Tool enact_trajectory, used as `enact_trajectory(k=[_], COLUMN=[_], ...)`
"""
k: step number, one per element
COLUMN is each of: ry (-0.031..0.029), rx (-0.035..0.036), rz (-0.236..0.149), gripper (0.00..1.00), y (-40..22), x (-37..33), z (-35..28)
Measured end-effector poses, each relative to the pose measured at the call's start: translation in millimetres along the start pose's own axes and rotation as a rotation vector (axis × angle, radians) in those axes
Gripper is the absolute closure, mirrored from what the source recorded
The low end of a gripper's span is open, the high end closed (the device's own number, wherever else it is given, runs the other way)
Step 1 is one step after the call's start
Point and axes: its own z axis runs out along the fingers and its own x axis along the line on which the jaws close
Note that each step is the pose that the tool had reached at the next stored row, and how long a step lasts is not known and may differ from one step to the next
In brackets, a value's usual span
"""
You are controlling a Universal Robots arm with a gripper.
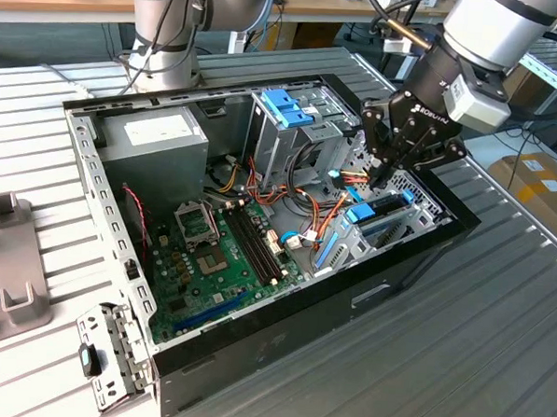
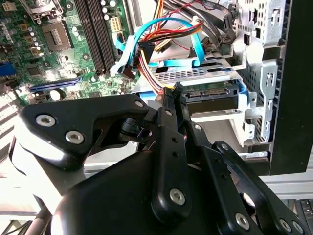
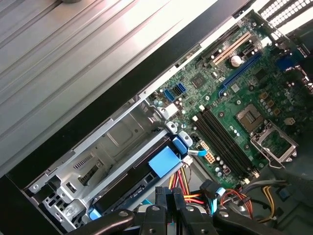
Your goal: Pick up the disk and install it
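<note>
Setting: ribbed grey metal table (image 1: 497,313) with an open black computer case (image 1: 281,335) lying on its side, and wooden benches behind it.

Exterior view, case: green motherboard (image 1: 222,252) on the floor of the case, grey power supply (image 1: 154,141) in the corner toward the exterior view's left, tall metal drive cage (image 1: 287,139) topped by a blue plastic handle (image 1: 286,106).

Exterior view, disk: the disk (image 1: 376,214) sits in the drive bay at the corner of the case toward the exterior view's right, its blue tab end facing the motherboard.

Exterior view, gripper: the gripper (image 1: 381,174) hangs just above the disk, pointing down into that corner; its dark fingers look drawn close together, with the end of a cable with red, orange and yellow wires held between them.

Second wrist view, gripper: black linkage fills the foreground, and the fingertips (image 2: 168,93) come together at a narrow point (the cable's end held between them).

Second wrist view, disk: the disk (image 2: 210,93) lies just past the tips, inside the silver bay (image 2: 257,83), under a bundle of orange and blue cables (image 2: 166,36).

First wrist view, disk: dark drive body with a bright blue tab (image 3: 164,160), seated between the metal walls of the bay beside the motherboard (image 3: 234,112).

First wrist view, gripper: finger bars (image 3: 168,205) stand side by side, close together, near the tab end; whether they touch the disk I cannot tell.
</note>
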Motion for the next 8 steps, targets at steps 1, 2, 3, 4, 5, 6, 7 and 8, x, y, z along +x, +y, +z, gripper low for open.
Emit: enact_trajectory(k=[1,2,3,4,5,6,7,8], ry=[0.0001,-0.0001,-0.0002,-0.0007,-0.0015,-0.0022,-0.0027,-0.003], rx=[0.0,0.0002,0.0006,0.0021,0.004,0.0061,0.0076,0.0084], rz=[0.0,0.004,0.009,0.024,0.045,0.068,0.085,0.094], gripper=[0.83,0.83,0.83,0.83,0.83,0.83,0.83,0.83], y=[0.1,0.1,0.0,0.0,-0.2,-0.4,-0.5,-0.7], x=[-0.1,-0.1,-0.1,0.0,0.3,0.7,1.0,1.2], z=[0.1,0.2,0.3,0.9,1.8,3.2,4.3,4.8])
